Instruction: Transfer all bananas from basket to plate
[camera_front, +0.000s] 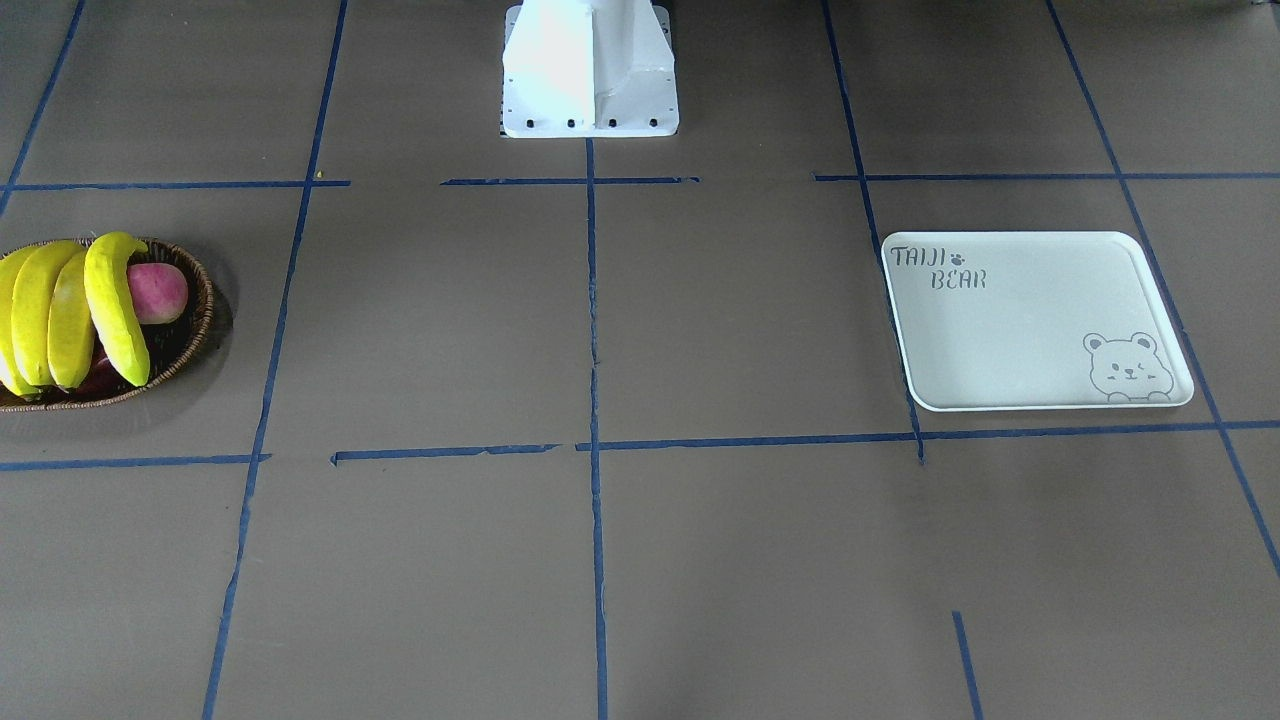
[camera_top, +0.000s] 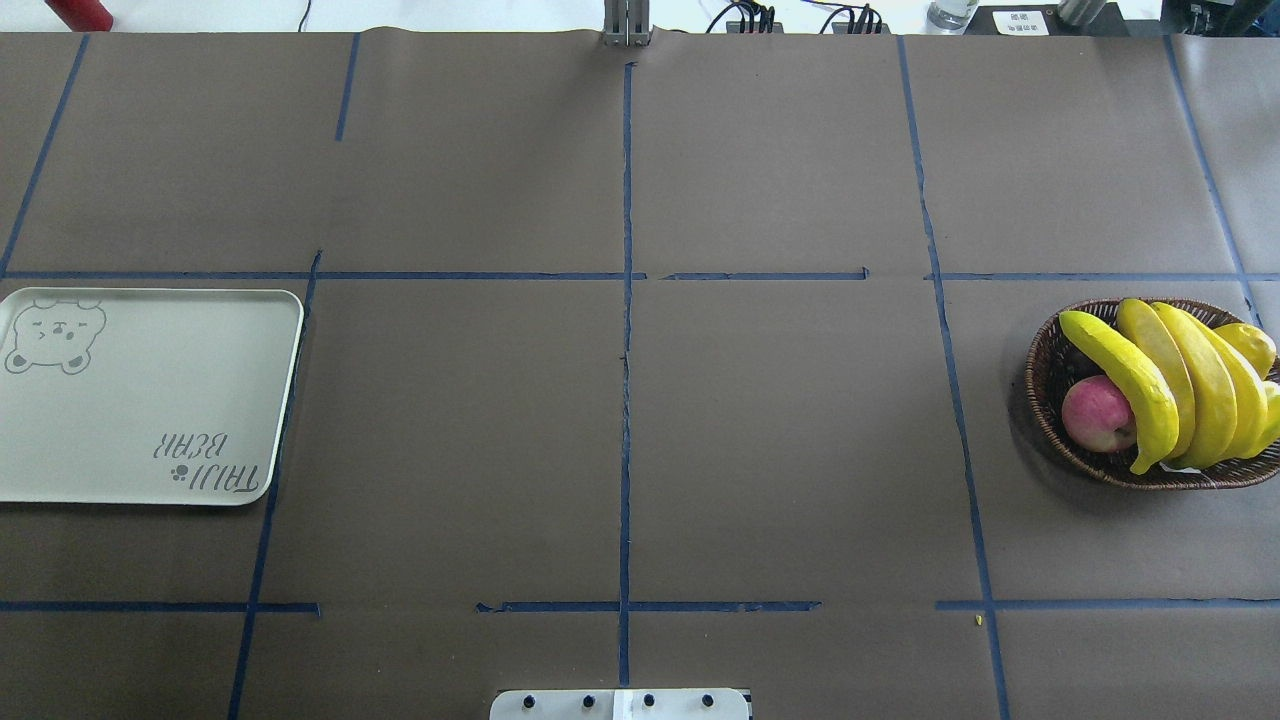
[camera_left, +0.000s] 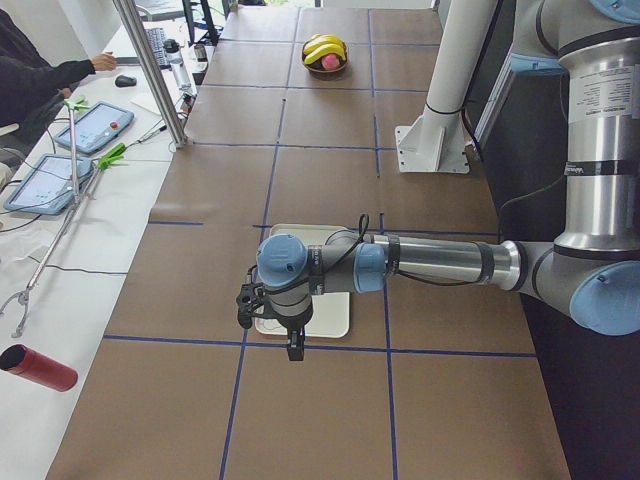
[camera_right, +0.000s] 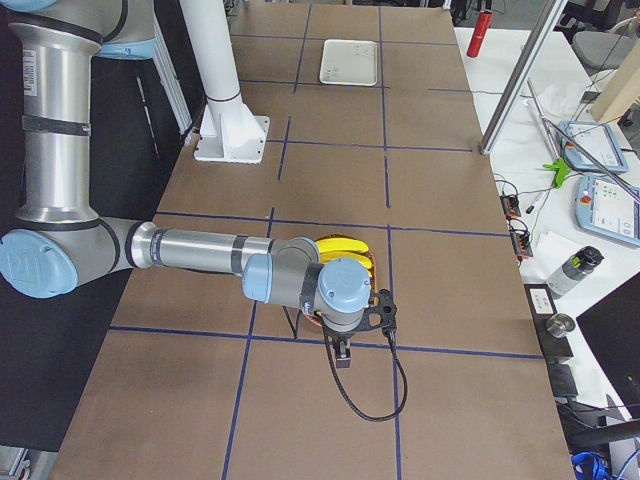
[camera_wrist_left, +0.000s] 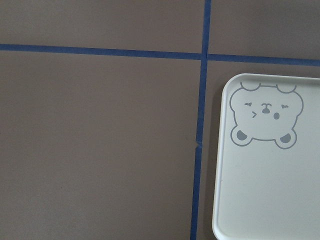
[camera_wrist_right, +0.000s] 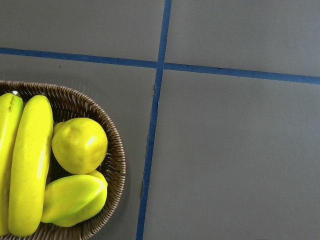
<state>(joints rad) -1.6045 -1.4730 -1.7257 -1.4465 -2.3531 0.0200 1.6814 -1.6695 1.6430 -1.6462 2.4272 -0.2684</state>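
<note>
Since both arms show only in the side views, we can't tell if left claw (camera_left: 296, 350) or right claw (camera_right: 343, 358) is apart or together. We see bananas (camera_top: 1170, 385) side by side in basket (camera_top: 1045, 365) at right edge of counter (camera_top: 620, 450), long axes near-to-far; plate (camera_top: 150, 400) at left edge, well apart.

Bananas (camera_top: 1190, 380) bright yellow. Basket (camera_top: 1042, 400) dark brown woven wicker. Apple (camera_top: 1095, 412) pink-red w/ paler patch. Round fruit (camera_wrist_right: 79, 145) yellow-green. Plate (camera_top: 150, 420) off-white w/ grey bear outline & "TAIJI BEAR" lettering. Table (camera_top: 780, 440) brown w/ blue tape grid.
</note>
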